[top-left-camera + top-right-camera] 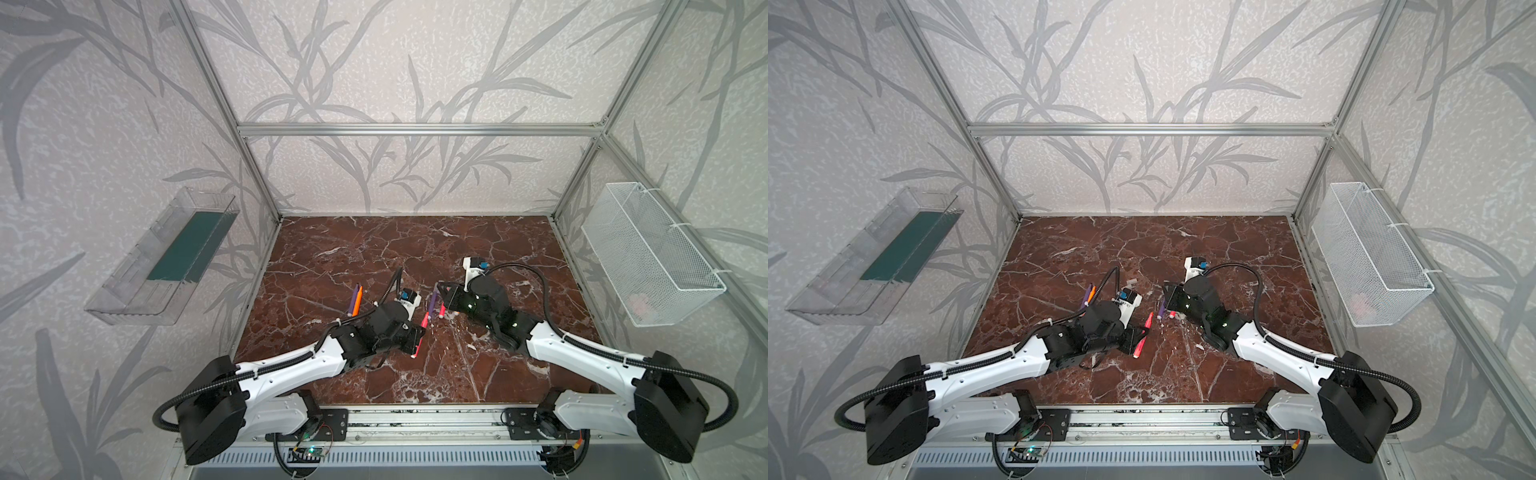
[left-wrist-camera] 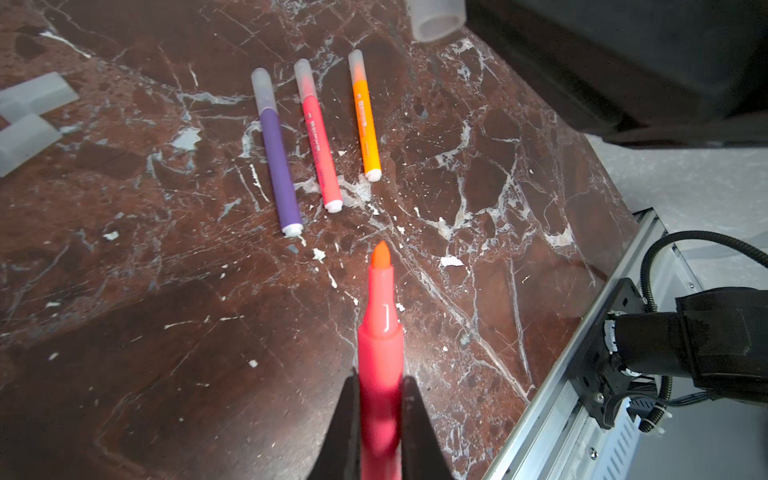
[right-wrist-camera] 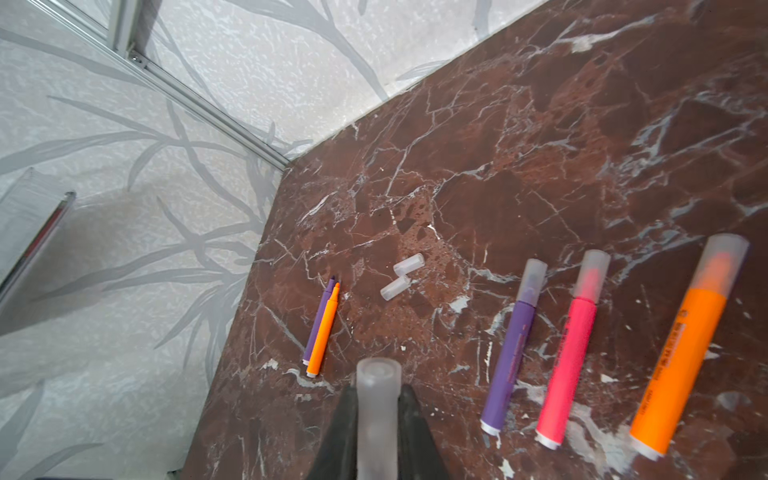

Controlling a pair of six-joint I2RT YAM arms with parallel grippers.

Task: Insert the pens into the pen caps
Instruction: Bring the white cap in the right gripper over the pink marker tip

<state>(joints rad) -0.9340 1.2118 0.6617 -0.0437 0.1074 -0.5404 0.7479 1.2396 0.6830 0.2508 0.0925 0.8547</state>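
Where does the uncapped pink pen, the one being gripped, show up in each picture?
In both top views: pink pen, a little below the picture's middle.
Left wrist: close up, clamped in the left gripper.
Right wrist: not in it.
Shared landmark: capped purple pen, seen in all four.

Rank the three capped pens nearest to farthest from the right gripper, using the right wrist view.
1. Capped purple pen, row's end beside the right gripper.
2. Capped pink-red pen, middle of the row.
3. Capped orange pen, the row's far end.
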